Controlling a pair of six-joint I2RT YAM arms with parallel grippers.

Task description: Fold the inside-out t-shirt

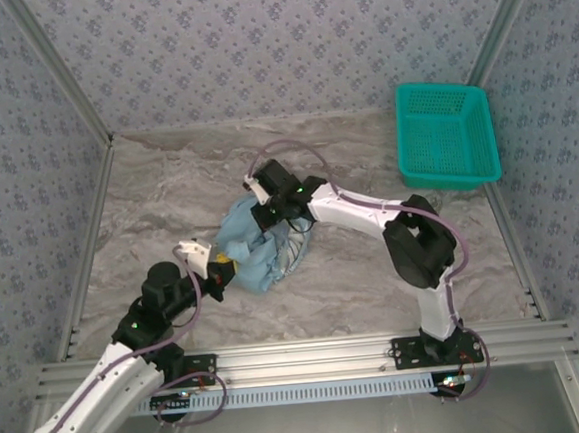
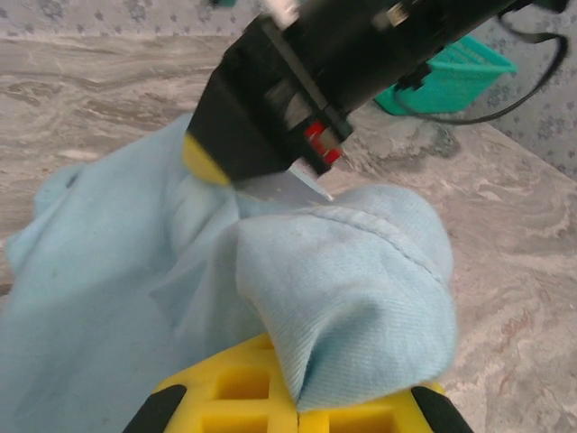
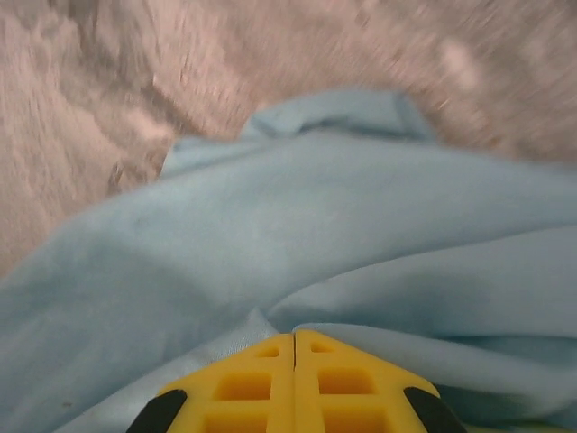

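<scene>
Lying bunched mid-frame, the t-shirt (image 1: 243,238) is pinched at both ends — left gripper (image 1: 226,272) lower left, right gripper (image 1: 267,216) upper right.

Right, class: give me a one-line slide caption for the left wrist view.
The left gripper and right gripper both pinch the bunched light blue t-shirt on the marbled table, teal basket behind.

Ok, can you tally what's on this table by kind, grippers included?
light blue soft cotton t-shirt: 1
teal plastic mesh basket: 1
yellow-fingered grippers: 2 (left gripper, right gripper)
Total: 4
</scene>
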